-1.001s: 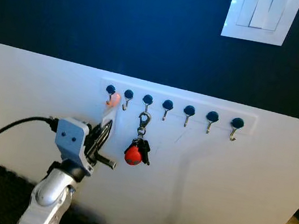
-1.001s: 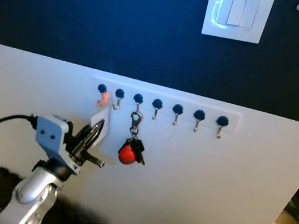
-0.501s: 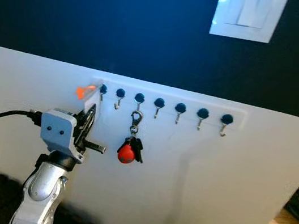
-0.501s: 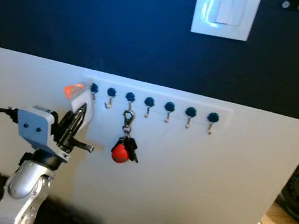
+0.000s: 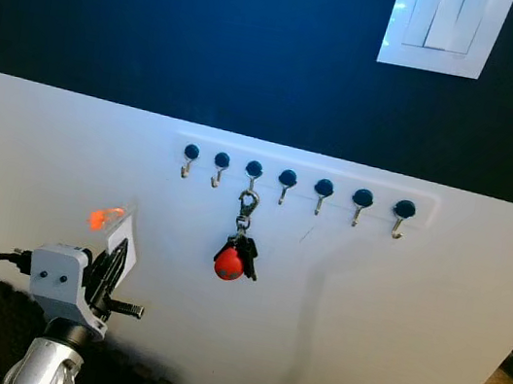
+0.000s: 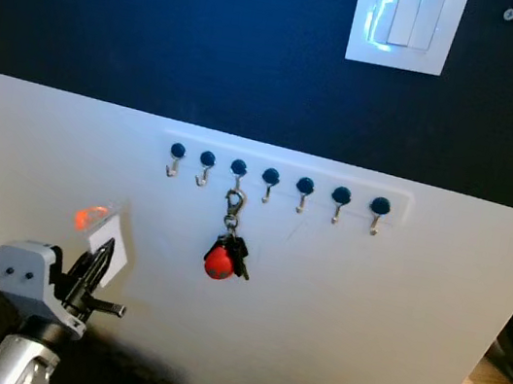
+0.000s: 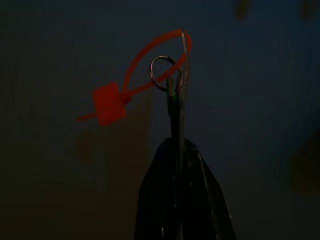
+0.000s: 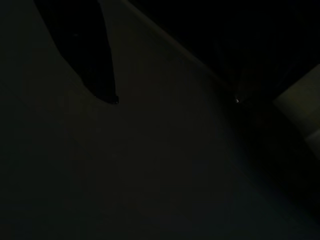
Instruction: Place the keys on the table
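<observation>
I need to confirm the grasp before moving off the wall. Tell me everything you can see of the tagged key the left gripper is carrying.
The tagged key is pinched between the shut black fingers of the left gripper, clear of the hook rack and below its left end. It stands edge-on and upright: a thin metal blade topped by a small split ring, with a white paper-like label and an orange plastic loop tie with a square tab. Only the fingers touch it.

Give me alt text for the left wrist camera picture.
The left end effector is shut on a key tag with a metal ring and an orange zip tie, seen against a dark, blurred background.
</observation>
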You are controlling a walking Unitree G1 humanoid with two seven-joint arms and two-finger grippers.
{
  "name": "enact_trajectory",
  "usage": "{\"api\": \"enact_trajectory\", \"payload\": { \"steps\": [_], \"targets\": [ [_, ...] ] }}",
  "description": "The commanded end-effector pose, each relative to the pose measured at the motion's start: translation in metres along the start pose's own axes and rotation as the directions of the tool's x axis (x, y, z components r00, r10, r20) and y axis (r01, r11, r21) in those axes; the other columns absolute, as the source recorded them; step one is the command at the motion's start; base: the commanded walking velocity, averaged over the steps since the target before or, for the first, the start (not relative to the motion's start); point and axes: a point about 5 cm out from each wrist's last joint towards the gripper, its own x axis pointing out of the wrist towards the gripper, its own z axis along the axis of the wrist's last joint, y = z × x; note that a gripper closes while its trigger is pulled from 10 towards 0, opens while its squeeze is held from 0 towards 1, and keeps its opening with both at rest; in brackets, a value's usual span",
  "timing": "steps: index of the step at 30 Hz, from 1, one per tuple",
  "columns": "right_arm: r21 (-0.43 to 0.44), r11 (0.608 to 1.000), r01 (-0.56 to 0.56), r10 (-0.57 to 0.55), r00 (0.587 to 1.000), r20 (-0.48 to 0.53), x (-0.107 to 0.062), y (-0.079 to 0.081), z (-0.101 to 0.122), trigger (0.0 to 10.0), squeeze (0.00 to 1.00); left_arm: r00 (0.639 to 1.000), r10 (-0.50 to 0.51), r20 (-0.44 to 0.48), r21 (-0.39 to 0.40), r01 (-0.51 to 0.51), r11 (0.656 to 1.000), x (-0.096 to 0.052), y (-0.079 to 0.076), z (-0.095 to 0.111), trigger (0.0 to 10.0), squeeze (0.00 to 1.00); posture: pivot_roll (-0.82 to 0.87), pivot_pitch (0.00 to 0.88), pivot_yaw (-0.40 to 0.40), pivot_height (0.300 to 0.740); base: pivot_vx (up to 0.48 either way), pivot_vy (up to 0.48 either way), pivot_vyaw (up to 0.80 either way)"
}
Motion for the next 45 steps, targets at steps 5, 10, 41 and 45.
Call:
{"api": "enact_trajectory", "payload": {
  "steps": [5, 10, 41, 45],
  "targets": [
    [0.009, 1.000, -0.001, 0.001, 1.000, -0.029, -0.001, 0.003, -0.005, 10.0, 0.00, 0.957, -0.151, -0.247, 0.046, 0.168, 0.985, -0.026, -0.002, -0.045, 0.0, 0.00, 0.10, 0.000, 0.037, 0.740, 0.000, 0.000, 0.00],
    [0.038, 0.999, 0.004, 0.000, 0.993, -0.117, -0.004, 0.004, -0.016, 10.0, 0.00, 0.818, -0.205, -0.537, -0.015, 0.233, 0.972, -0.067, 0.006, -0.097, 0.0, 0.00, 0.09, 0.000, 0.036, 0.740, 0.000, 0.000, 0.00],
    [0.275, 0.936, 0.222, -0.058, 0.864, -0.499, -0.029, 0.004, -0.065, 10.0, 0.00, 0.386, 0.136, -0.913, 0.042, -0.241, 0.970, -0.142, 0.029, -0.183, 10.0, 0.00, 0.07, 0.000, 0.021, 0.740, 0.000, 0.000, 0.00],
    [0.279, 0.929, 0.244, -0.069, 0.853, -0.517, -0.031, 0.001, -0.067, 10.0, 0.00, 0.364, 0.148, -0.920, 0.074, -0.211, 0.975, -0.145, 0.026, -0.185, 10.0, 0.00, 0.07, 0.000, 0.020, 0.740, 0.000, 0.000, 0.00]
  ]
}}
